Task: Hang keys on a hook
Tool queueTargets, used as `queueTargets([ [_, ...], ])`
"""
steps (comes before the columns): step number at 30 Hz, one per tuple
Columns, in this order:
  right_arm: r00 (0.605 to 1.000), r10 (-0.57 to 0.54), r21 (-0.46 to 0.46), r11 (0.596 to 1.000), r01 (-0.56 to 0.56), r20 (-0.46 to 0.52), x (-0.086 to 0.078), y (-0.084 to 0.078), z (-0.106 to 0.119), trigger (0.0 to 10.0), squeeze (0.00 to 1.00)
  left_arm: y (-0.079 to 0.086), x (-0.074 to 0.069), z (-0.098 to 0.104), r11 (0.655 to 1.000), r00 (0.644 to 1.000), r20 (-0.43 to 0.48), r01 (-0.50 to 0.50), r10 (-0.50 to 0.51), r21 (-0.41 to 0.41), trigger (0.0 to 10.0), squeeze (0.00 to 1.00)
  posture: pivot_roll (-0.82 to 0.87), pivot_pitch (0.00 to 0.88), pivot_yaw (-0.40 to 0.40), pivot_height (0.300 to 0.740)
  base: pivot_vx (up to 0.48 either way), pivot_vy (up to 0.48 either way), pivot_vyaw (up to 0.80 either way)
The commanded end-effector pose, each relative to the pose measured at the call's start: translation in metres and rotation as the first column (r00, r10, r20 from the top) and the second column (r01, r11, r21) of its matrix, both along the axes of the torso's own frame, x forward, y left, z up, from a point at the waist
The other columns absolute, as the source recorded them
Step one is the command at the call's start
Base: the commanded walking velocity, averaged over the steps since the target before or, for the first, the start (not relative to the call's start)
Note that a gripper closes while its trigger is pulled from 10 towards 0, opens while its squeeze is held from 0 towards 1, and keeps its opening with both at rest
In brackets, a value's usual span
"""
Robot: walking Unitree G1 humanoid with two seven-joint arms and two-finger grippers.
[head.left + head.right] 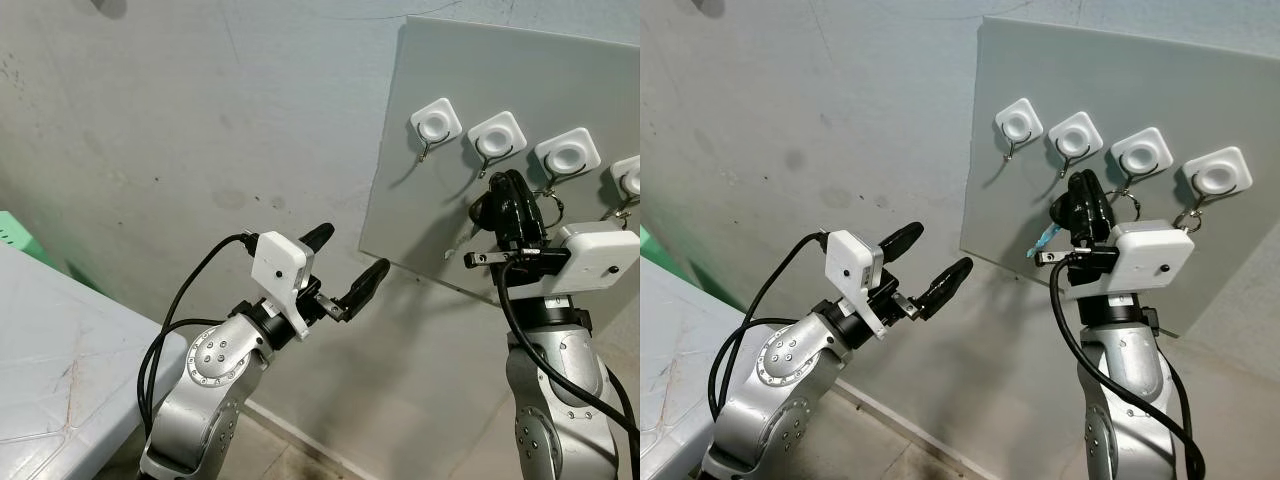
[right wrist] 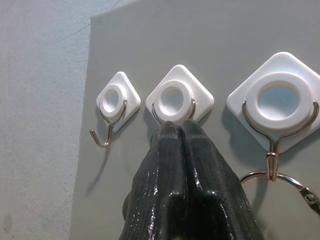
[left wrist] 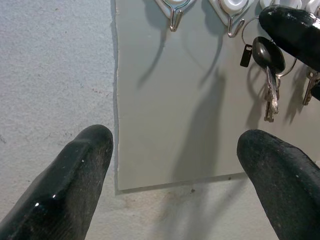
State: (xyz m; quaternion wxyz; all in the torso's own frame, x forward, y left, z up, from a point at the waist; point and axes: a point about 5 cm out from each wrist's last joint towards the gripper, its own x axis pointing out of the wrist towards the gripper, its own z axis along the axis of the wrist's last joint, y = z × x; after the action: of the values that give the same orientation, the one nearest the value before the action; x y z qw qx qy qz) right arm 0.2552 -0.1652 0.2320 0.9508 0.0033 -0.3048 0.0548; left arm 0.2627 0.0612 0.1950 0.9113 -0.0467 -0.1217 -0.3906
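Keys [image 3: 270, 75] dangle under the right gripper [image 1: 1083, 205], fingers pinched together on them just below the second hook [image 2: 172, 112], and a nudge off-line could see the ring skid past while the left gripper [image 1: 347, 268] idles spread apart.

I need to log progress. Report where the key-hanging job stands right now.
Done: a key ring hangs on the third hook.
In hand: the right gripper, fingers shut, is up at the second hook, with a bunch of keys dangling beneath it.
Left: I cannot tell whether that bunch is on a hook yet; letting go comes after. The left gripper is open, holding nothing.
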Motion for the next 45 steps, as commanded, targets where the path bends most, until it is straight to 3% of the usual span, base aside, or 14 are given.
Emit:
queueTargets([
  [1, 0.999, 0.019, -0.013, 1.000, -0.019, 0.037, -0.003, 0.003, 0.009, 10.0, 0.00, -0.001, -0.001, 0.006, 1.000, 1.000, 0.020, 0.000, 0.000, -0.003, 10.0, 0.00, -0.03, 0.004, -0.026, 0.740, 0.000, 0.000, 0.00],
  [17, 0.996, 0.050, -0.074, 0.996, -0.045, 0.070, -0.005, 0.011, 0.015, 10.0, 0.00, -0.001, -0.001, 0.007, 1.000, 1.000, 0.007, -0.007, 0.007, -0.016, 10.0, 0.00, -0.03, 0.007, -0.029, 0.740, 0.000, 0.000, 0.00],
  [45, 0.996, -0.009, -0.078, 0.997, 0.017, 0.093, -0.003, 0.006, 0.020, 10.0, 0.00, -0.001, -0.001, 0.007, 1.000, 1.000, -0.004, -0.006, 0.006, -0.027, 10.0, 0.00, -0.02, 0.003, -0.027, 0.740, 0.000, 0.000, 0.00],
])
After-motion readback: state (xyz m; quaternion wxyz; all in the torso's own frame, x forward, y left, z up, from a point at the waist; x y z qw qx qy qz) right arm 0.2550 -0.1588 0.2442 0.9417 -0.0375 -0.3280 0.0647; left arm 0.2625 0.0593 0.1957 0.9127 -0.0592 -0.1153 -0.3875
